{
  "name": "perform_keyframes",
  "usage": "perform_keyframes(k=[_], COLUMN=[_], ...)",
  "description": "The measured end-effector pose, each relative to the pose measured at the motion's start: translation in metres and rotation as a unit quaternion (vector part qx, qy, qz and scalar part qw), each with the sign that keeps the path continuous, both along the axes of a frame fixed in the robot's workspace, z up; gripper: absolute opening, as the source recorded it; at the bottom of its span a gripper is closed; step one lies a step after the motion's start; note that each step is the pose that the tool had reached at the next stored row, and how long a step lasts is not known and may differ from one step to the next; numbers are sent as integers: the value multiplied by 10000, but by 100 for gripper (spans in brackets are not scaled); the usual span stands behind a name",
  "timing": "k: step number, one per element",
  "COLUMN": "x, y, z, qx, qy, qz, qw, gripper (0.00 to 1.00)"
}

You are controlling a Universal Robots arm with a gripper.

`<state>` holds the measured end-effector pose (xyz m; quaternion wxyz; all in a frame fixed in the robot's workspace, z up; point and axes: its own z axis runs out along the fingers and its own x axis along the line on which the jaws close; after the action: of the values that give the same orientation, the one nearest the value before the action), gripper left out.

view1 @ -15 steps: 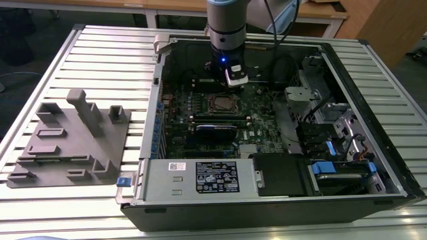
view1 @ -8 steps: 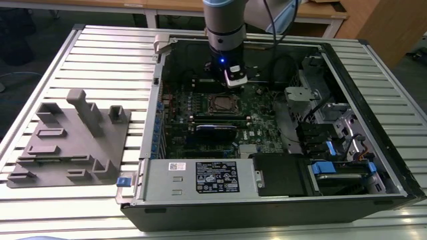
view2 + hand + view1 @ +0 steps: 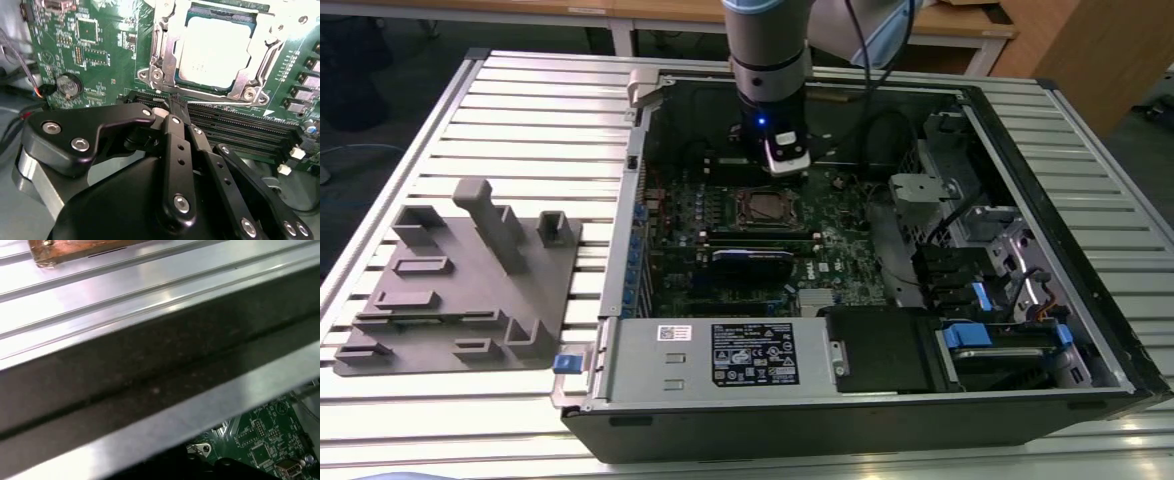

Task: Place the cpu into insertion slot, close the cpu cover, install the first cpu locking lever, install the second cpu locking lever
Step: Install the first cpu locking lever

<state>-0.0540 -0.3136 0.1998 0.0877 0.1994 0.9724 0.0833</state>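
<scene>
- The cpu [image 3: 212,50] already sits in the insertion slot [image 3: 250,22] on the green motherboard [image 3: 100,55]; its dull silver top lies flat and level, so seating looks done.
- The cpu cover [image 3: 167,55] is down over the chip, its window framing the metal top. Frame edges overlap the cpu's rim on all visible sides, prob. to clamp it once the levers lock.
- The gripper [image 3: 175,102] hangs just beside the socket's far edge in the exterior view, over the black memory slots [image 3: 240,125]. Fingers are together, pinched to 1 narrow tip with nothing between them; looks like a pushing tool, not a grasp.
- A thin wire lever [image 3: 215,101] runs along the socket edge right by the tip; I judge the tip is set there to work it, but whether it's latched I can't tell.
- In the exterior view the arm [image 3: 767,60] comes straight down into the open pc case [image 3: 1067,230], gripper [image 3: 785,168] just above the socket [image 3: 767,207], vertical approach keeps it off the case walls & drive cage.
- A grey fixture [image 3: 467,280] rests on the slatted table [image 3: 534,100], well apart, at the exterior view's left.
</scene>
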Motion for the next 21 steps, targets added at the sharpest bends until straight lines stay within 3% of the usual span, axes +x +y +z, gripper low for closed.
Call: perform_keyframes(k=[4, 21], x=[-2, -64], y=[3, 62], z=[-1, -12], qx=[-1, 3], qy=[0, -3], qz=[-226, -432], qw=[9997, 9991], gripper=[11, 11])
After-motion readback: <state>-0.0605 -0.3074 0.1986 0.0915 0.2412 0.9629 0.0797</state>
